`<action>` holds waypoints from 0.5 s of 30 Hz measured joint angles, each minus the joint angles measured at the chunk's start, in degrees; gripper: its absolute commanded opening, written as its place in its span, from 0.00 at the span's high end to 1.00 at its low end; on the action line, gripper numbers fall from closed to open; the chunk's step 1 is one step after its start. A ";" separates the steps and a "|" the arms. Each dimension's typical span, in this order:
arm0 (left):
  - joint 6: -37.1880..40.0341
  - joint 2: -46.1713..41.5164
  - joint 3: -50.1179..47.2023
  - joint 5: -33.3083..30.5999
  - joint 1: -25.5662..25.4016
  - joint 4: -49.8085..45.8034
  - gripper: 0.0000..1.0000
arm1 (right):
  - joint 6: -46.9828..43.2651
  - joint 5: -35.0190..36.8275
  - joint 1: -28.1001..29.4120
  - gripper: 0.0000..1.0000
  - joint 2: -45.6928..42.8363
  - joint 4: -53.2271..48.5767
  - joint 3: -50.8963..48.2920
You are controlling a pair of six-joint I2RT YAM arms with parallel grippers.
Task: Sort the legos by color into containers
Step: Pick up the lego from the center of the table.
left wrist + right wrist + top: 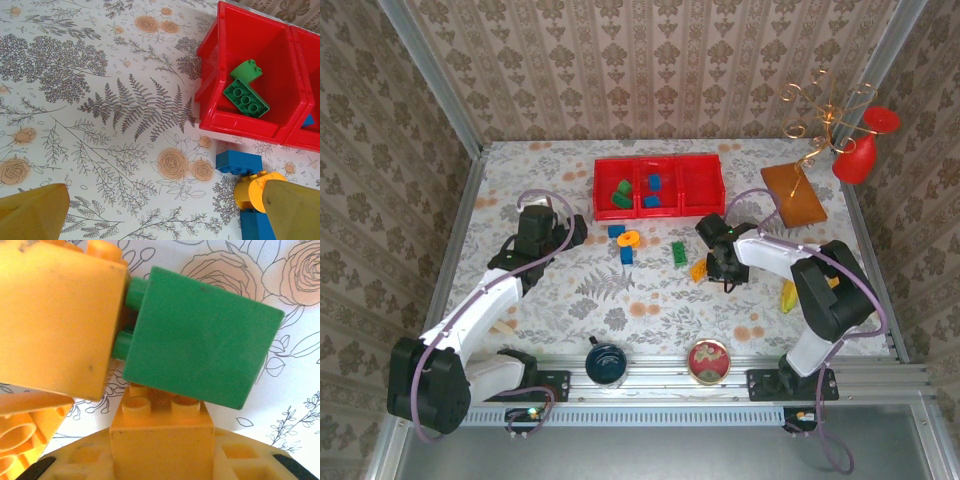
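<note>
**A:** Where do things stand?

**B:** Start near you. Your right end effector [720, 264] hangs low over a small orange plastic brick [699, 270]. It is gripping the brick. A green plastic brick [677, 253] lies at its 10 o'clock. Your left end effector [162, 205] is spread wide and empty.

**A:** Further out?

**B:** A blue plastic brick [626, 255], an orange plastic ring [629, 238] and a second blue brick [616, 231] lie loose on the floral counter [570, 290]. At 12 o'clock, the bright red three-compartment plastic tray [660, 213] has green in its left square and blue pieces [653, 184] in the middle. Its right square is bare. I'd judge you about halfway, with no orange sorted.

**A:** What do the wrists add?

**B:** Your right wrist shows several orange bricks crowding the loose green one, seemingly touching. Your left wrist makes out the sorted greens as a flat green plate [246, 98] and a curved green piece [246, 71].
</note>
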 measured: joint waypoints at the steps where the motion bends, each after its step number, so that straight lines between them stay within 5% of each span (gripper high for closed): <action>1: 0.00 0.00 0.00 0.00 0.00 0.00 0.00 | 0.00 0.02 0.00 0.83 -0.68 -0.20 0.02; 15: -0.02 0.00 0.00 -0.02 0.00 0.00 0.00 | -1.49 3.17 0.85 0.89 -11.10 -5.90 4.44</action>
